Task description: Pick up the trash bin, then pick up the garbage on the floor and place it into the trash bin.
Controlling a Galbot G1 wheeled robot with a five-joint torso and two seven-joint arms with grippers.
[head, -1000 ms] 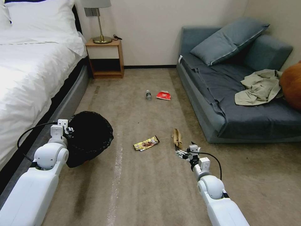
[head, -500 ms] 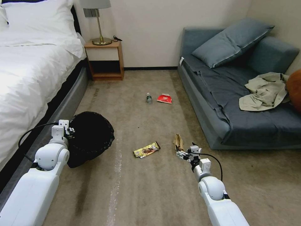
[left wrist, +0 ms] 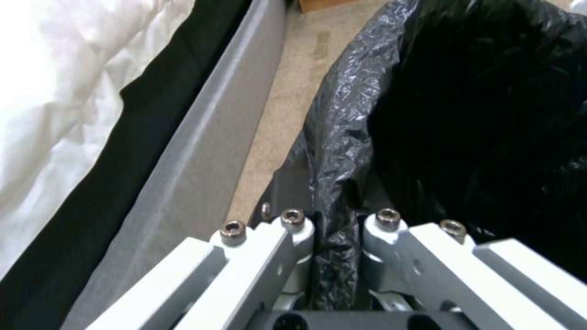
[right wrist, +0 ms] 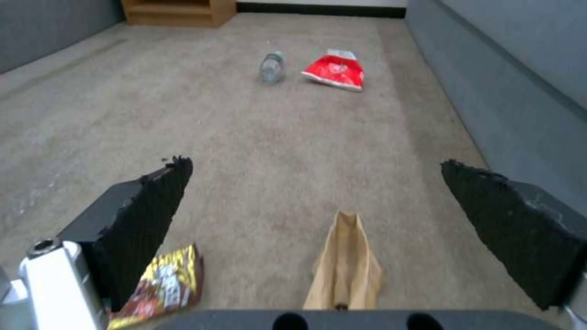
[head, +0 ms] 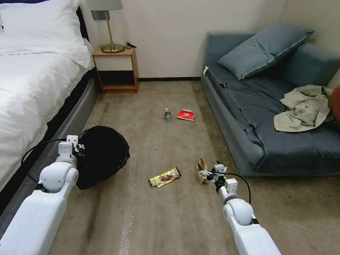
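The trash bin [head: 102, 156], covered in its glossy black bag, hangs tilted beside the bed on my left. My left gripper [head: 76, 145] is shut on its near rim. In the left wrist view the gripper [left wrist: 335, 220] pinches a fold of the black bag [left wrist: 477, 114]. My right gripper [head: 205, 174] is open well above the tan paper bag [head: 202, 169]. In the right wrist view the paper bag [right wrist: 346, 266] lies between the black pads [right wrist: 153, 201]. The yellow-brown snack wrapper [head: 165, 176] lies just left of it. Farther ahead are the red packet [head: 186, 115] and the small bottle [head: 167, 114].
The white bed [head: 32, 88] with its grey frame [left wrist: 183, 160] runs along the left. A grey-blue sofa [head: 283, 141] lines the right, with a beige garment [head: 304, 108] on it. A wooden nightstand [head: 115, 69] stands at the far wall. Carpet runs between bed and sofa.
The whole view has shifted as the robot rolled forward, so the litter lies nearer. The right gripper is now above the paper bag. The left gripper keeps its hold on the bin.
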